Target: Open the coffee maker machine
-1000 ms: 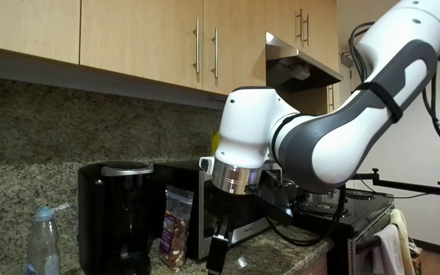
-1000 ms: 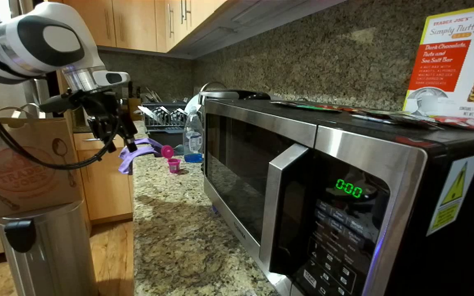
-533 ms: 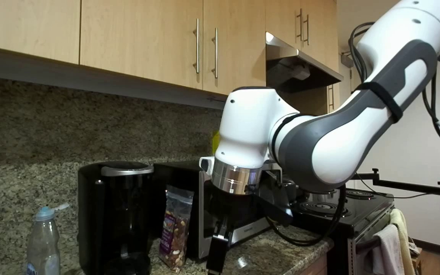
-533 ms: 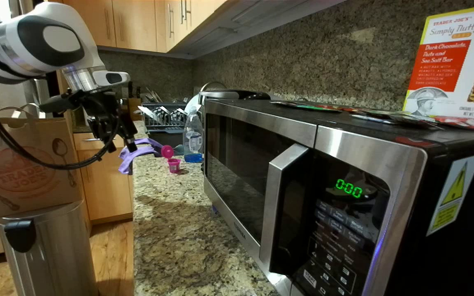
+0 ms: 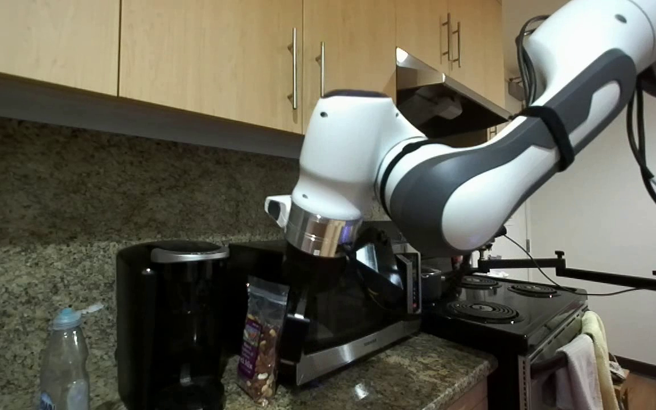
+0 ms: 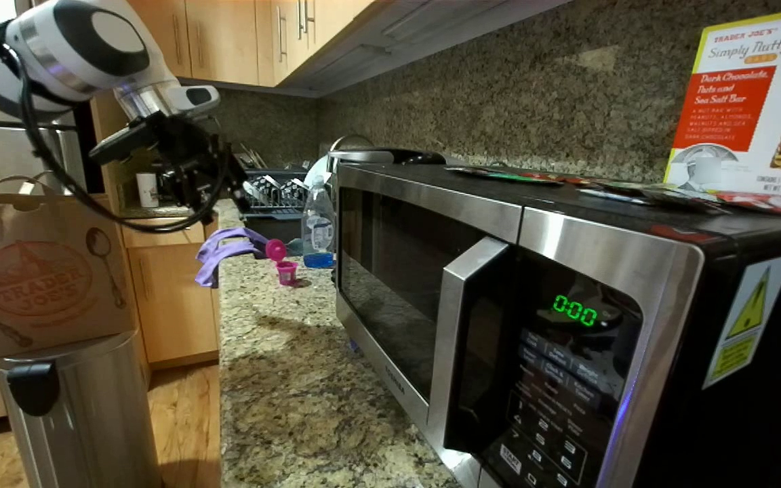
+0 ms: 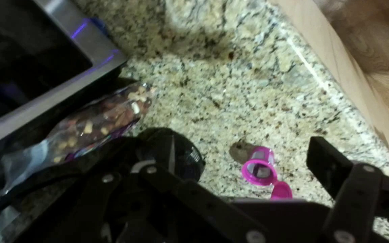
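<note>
The coffee maker machine (image 5: 171,324) is a tall glossy black box with a silver lid handle (image 5: 190,254). It stands on the counter in an exterior view, and its lid is shut. In the other exterior view only its top (image 6: 390,156) shows behind the microwave. A rounded black part of it (image 7: 189,160) seems to show in the wrist view. My gripper (image 5: 294,336) is to the right of the coffee maker, apart from it, near the nut bag. It also hangs over the counter edge side in an exterior view (image 6: 226,207). In the wrist view the gripper (image 7: 245,160) is open and empty.
The steel microwave (image 6: 424,291) stands beside the coffee maker, with a bag of nuts (image 5: 261,341) between them. A pink open cup (image 7: 260,168) lies on the counter below the fingers. A soap bottle (image 6: 319,227) and a purple cloth (image 6: 231,251) are further along.
The arm has risen and moved toward the coffee maker, away from the stove. The microwave, bag, cup and coffee maker have not moved.
</note>
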You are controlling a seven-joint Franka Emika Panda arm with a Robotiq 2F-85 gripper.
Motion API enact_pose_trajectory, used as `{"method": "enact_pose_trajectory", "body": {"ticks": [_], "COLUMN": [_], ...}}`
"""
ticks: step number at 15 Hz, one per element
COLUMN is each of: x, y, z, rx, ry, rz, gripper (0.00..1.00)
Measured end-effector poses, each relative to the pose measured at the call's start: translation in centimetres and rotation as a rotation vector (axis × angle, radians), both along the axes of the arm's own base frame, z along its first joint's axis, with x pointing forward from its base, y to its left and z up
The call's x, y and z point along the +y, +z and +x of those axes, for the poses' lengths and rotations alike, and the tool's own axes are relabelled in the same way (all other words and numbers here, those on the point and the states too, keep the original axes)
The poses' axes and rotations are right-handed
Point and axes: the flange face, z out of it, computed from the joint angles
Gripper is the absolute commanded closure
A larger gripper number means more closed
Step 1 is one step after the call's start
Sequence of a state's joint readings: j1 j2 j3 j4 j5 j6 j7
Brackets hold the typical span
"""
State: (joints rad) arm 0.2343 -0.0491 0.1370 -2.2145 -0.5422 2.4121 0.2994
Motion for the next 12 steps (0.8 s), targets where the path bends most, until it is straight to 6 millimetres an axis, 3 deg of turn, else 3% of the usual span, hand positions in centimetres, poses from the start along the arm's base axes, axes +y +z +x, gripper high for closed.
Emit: {"method": "enact_pose_trajectory", "body": {"ticks": [6, 12], "x": [0.6, 0.5], "y": [7.2, 7.1], "z": [3.7, 4.1], "rx": [-0.134, -0.133], "ry": [0.032, 0.03], "rz": [-0.274, -0.287], "gripper": [0.0, 0.0]}}
